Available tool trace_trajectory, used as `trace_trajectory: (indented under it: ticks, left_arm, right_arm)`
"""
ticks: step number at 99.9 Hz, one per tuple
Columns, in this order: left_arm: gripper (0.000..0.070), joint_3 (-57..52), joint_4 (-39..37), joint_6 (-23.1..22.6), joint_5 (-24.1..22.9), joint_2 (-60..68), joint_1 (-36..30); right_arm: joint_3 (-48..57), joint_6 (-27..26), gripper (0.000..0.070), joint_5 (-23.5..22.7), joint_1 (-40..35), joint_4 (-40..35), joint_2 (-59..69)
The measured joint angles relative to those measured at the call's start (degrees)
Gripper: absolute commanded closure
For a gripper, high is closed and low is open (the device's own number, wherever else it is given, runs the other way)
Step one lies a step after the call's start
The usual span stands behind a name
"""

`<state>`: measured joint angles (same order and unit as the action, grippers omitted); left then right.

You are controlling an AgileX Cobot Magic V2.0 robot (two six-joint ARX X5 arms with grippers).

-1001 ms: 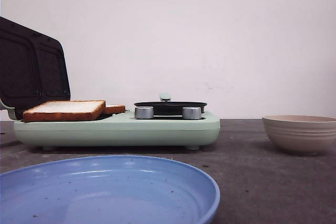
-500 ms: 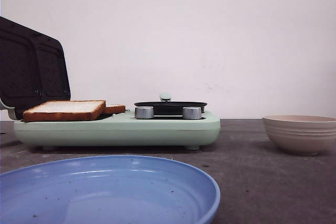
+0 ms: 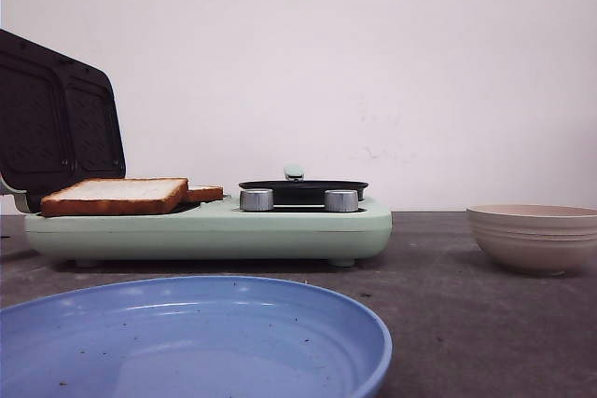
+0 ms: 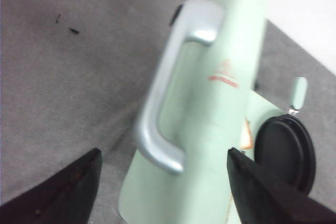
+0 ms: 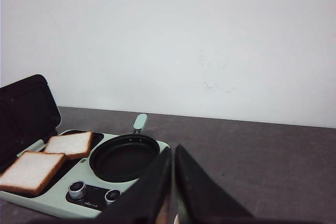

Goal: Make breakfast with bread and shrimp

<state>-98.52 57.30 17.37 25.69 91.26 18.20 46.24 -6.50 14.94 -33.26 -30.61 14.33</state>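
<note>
Two bread slices lie side by side on the dark grill plate of a mint-green breakfast maker (image 3: 215, 230). The near slice (image 3: 117, 195) (image 5: 29, 171) is in front and the far slice (image 3: 203, 193) (image 5: 71, 144) is behind it. No shrimp shows in any view. My left gripper (image 4: 163, 184) is open and empty, and hangs over the back of the raised lid and its silver handle (image 4: 168, 87). My right gripper (image 5: 173, 184) is shut and empty, to the right of the maker and above the table. Neither gripper shows in the front view.
The maker's black lid (image 3: 56, 123) stands open at the left. A black round pan (image 3: 303, 188) (image 5: 125, 157) with a mint handle sits on its right half, behind two silver knobs (image 3: 256, 199). A blue plate (image 3: 187, 342) lies in front. A beige bowl (image 3: 534, 238) stands at the right, its inside hidden.
</note>
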Motion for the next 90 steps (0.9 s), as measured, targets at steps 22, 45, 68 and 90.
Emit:
trace_trajectory:
  ticks: [22,45,68,90]
  left_arm:
    - [0.0288,0.0,-0.2,0.2,0.2,5.0,0.0]
    - [0.0388,0.0,-1.7,0.2,1.7,8.0,0.0]
    - [0.044,0.0,-4.6,0.3,1.7,8.2,-0.2]
    - [0.044,0.0,-5.9,1.8,1.7,9.6,-1.4]
  right_arm:
    - [0.0,-2.4,0.0699,0.0,0.0,-0.1,0.0]
    - [0.0,-3.3,0.0699,0.1,0.0,0.0,0.0]
    - [0.0,-3.4,0.0699,0.3,0.0,0.0,0.0]
    - [0.0,-3.4,0.0699,0.3,0.0,0.0,0.0]
